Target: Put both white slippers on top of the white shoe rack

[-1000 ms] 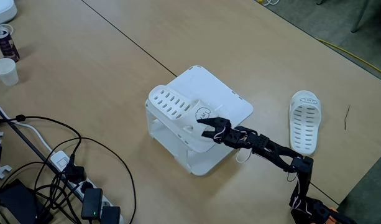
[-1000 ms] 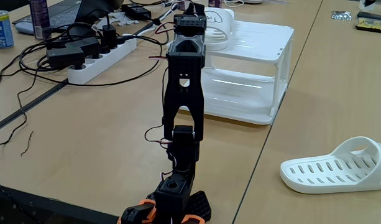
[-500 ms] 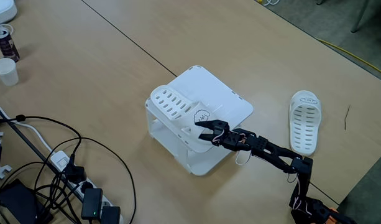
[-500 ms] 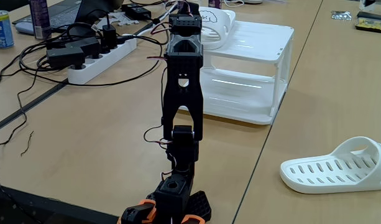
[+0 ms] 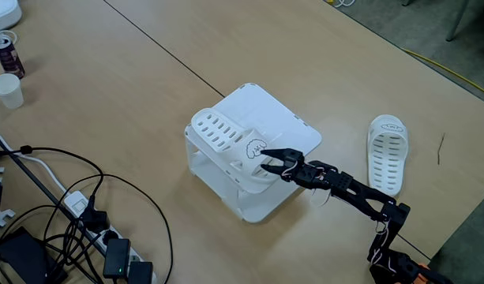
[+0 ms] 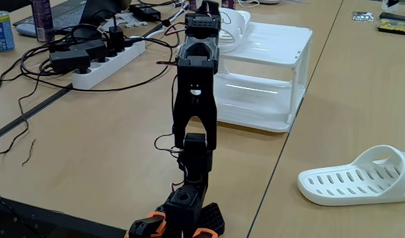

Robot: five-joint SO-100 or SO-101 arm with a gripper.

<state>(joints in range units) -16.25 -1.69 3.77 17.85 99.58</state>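
Look left first, in the higher fixed view: the low white plastic shoe rack [image 5: 285,126] with its flat square top and rounded corners carries one white perforated plastic slipper [image 5: 226,142], lying diagonally along the rack's near-left edge. Your black two-finger gripper [image 5: 267,159] sits just right of that slipper's strap, jaws spread and apparently holding nothing, though the angle is poor. Farther right, the second white slotted slipper [image 5: 386,154] lies on the tan wooden table [image 5: 107,87], well apart, long axis roughly up-down, right of the arm.
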